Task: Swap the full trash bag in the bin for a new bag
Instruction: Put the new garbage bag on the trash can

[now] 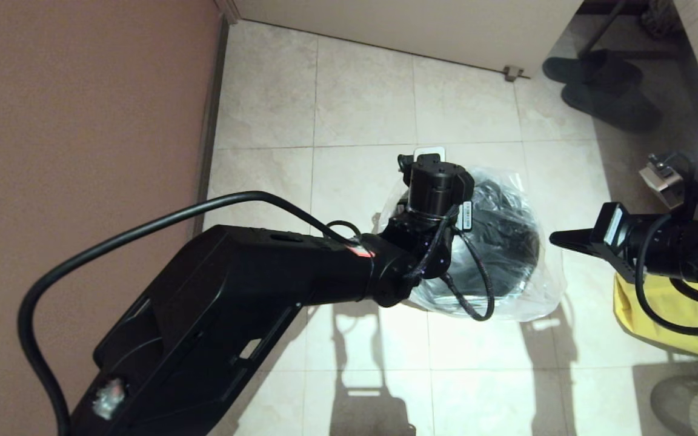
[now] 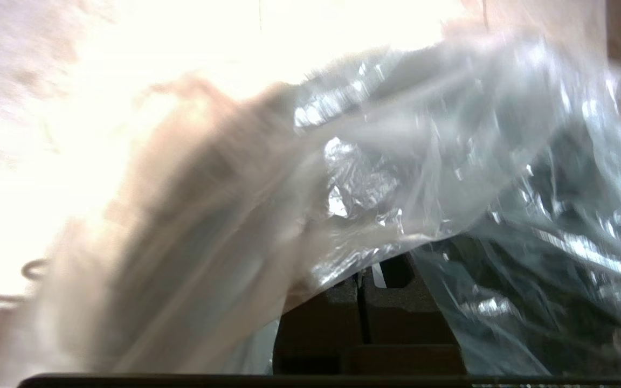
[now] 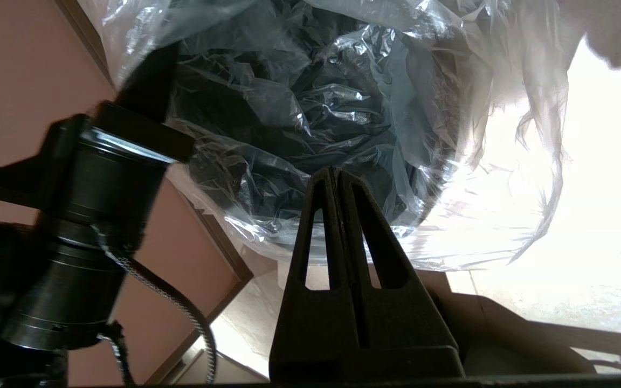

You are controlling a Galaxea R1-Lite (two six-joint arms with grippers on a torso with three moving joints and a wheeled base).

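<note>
Head view evenly lit; hard arm shadows fall on the floor tiles (image 1: pixel 379 339). Both wrist views show blown-out glare. Left wrist view smeared by blur across the new bag (image 2: pixel 423 178).

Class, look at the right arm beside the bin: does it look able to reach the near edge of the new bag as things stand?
Probably yes. The right end effector, shut, points at the bag draped over the bin, with only open floor between. The left end effector works at the bin's far side, out of its path.
</note>
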